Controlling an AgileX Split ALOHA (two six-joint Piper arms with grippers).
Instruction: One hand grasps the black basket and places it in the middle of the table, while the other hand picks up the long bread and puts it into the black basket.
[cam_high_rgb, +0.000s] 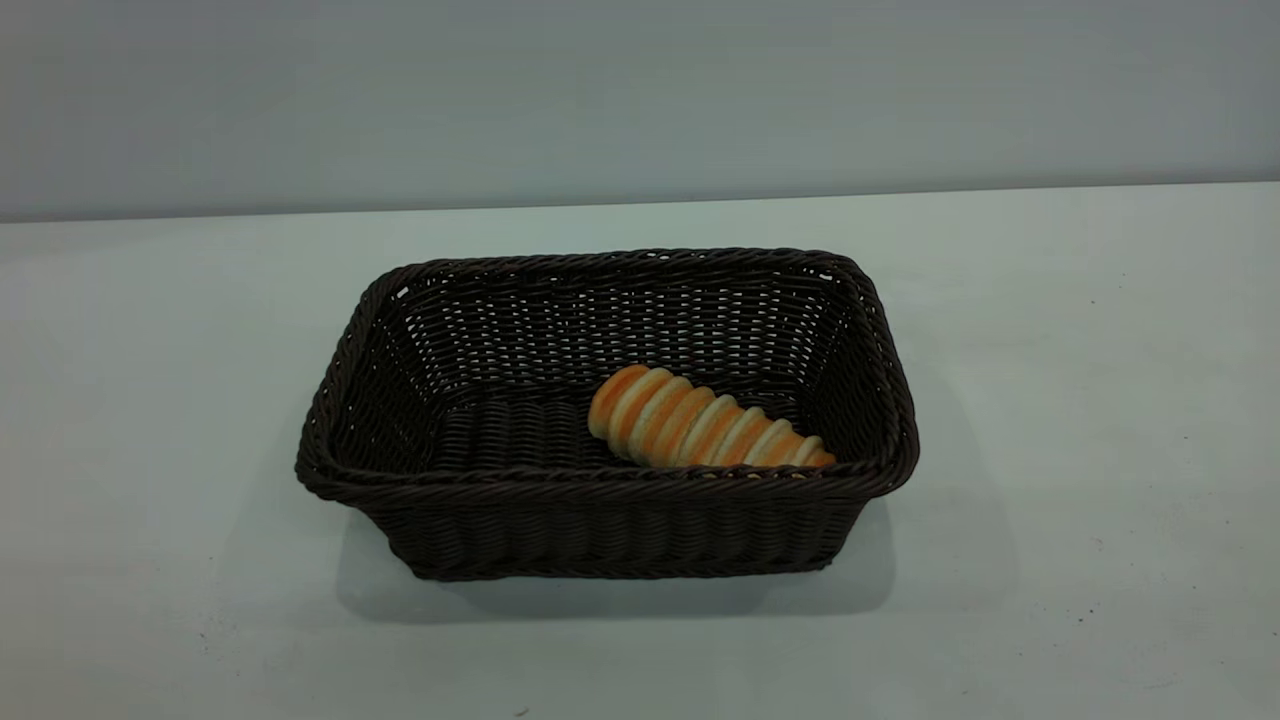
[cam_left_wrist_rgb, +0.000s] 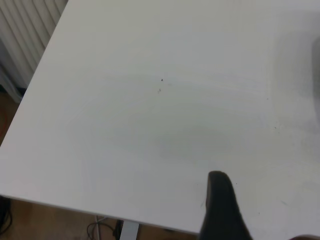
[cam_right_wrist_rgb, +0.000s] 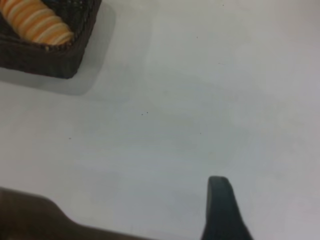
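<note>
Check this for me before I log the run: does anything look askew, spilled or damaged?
Nothing stands out. The black basket sits upright mid-table, and the long bread lies whole inside it near its right end. No spills on the table.

Wall: plain grey, behind the tabletop's far edge.
Ribbed panel: pale, vertical ridges, beyond the table edge.
Floor: brown, below.
Cables: near a white support.

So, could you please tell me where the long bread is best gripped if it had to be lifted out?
Grip the long bread across its thicker left half, coming from above: it lies flat, and the black basket walls block any sideways approach.
</note>
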